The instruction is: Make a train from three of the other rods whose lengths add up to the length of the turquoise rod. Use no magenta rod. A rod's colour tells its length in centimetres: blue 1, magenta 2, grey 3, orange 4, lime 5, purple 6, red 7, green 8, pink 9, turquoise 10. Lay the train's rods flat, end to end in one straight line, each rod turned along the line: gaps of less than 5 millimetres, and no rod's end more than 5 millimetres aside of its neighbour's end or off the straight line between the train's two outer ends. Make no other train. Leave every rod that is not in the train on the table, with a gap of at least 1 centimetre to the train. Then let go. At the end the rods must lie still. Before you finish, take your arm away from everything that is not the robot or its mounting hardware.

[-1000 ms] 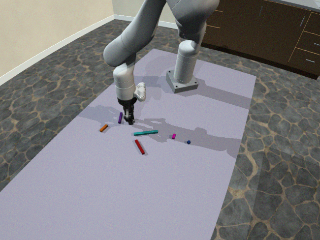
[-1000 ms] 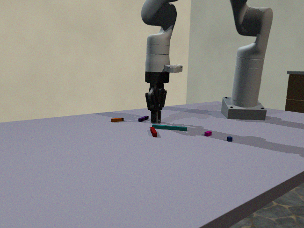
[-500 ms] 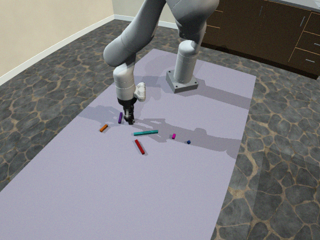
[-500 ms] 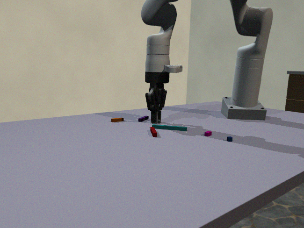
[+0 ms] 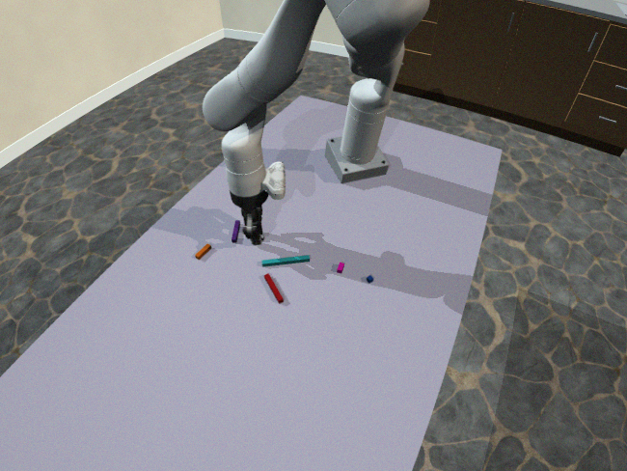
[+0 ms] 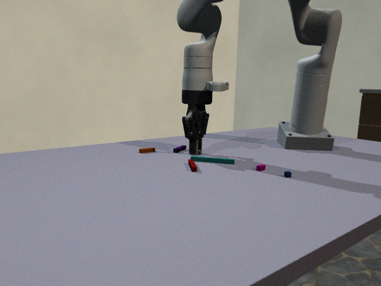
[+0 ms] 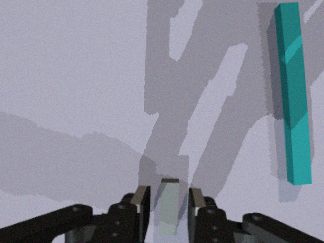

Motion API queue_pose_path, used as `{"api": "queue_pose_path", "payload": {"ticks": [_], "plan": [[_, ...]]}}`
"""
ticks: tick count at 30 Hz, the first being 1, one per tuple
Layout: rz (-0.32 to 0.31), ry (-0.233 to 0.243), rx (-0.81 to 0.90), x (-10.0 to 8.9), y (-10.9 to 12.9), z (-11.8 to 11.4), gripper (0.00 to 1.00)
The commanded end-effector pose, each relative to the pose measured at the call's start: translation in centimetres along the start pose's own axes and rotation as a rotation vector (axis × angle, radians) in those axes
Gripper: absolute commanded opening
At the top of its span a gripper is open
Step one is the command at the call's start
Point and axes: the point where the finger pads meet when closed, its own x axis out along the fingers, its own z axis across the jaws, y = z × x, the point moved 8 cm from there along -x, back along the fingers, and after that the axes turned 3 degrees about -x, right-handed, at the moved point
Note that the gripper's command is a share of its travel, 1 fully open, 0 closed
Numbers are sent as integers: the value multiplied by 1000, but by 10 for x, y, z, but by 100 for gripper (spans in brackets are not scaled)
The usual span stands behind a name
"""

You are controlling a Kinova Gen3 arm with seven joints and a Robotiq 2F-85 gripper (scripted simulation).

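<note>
My gripper (image 5: 257, 239) (image 6: 195, 152) (image 7: 169, 203) is partly open, low at the table, its fingers on either side of the grey rod (image 7: 169, 214) with a narrow gap at each side. The fingers mostly hide that rod in the top and exterior views. The turquoise rod (image 5: 286, 261) (image 6: 212, 160) (image 7: 298, 99) lies close by. The purple rod (image 5: 235, 231) (image 6: 179, 149) and orange rod (image 5: 204, 251) (image 6: 146, 150) lie apart, left of the gripper. The blue rod (image 5: 369, 278) (image 6: 287, 174) lies far right. No rods touch in view.
The red rod (image 5: 274, 288) (image 6: 192, 165) lies near the turquoise rod's left end, on the side away from the robot base (image 5: 360, 169) (image 6: 304, 143). The magenta rod (image 5: 340, 266) (image 6: 260, 167) lies between the turquoise and blue rods.
</note>
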Motion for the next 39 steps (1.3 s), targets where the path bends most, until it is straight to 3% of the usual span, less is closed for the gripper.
{"api": "queue_pose_path", "payload": {"ticks": [1, 4, 5, 39], "plan": [[-1, -1, 0, 0, 0, 0, 24], [-1, -1, 0, 0, 0, 0, 24], [-1, -1, 0, 0, 0, 0, 5], [-1, -1, 0, 0, 0, 0, 5]]}}
